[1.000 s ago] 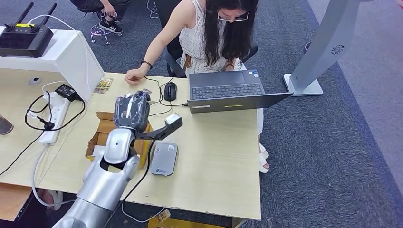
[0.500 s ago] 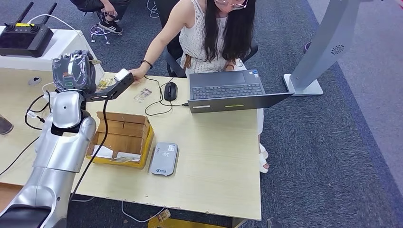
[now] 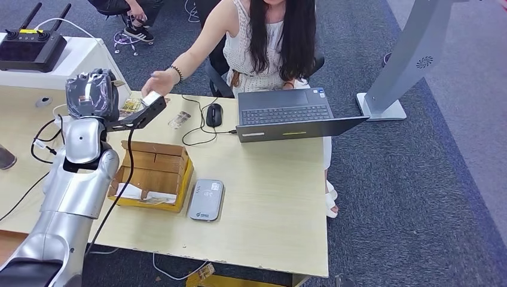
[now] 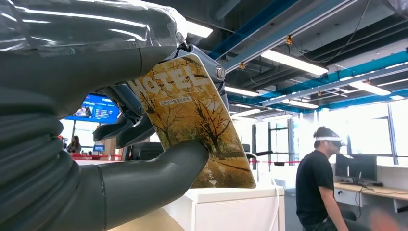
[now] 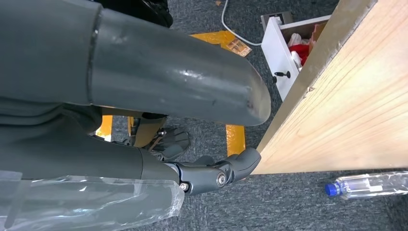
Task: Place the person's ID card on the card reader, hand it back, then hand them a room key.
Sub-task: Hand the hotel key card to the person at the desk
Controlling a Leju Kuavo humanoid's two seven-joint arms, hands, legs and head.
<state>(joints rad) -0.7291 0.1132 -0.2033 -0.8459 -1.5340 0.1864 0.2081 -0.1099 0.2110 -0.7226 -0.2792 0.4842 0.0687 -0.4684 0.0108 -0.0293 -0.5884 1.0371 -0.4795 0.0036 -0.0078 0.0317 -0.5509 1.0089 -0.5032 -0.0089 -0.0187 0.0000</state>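
I see the room key (image 4: pixel 192 125) up close in my left wrist view. It is a flat card with golden trees and the word HOTEL on it. It stands tilted, pinched in my left hand (image 3: pixel 91 94) up above the table's far left side. The card reader (image 3: pixel 207 200) is a grey flat box with rounded corners. It lies on the table just beside a cardboard box.

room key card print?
Golden autumn trees with "HOTEL" lettering on the room key card; left wrist view.
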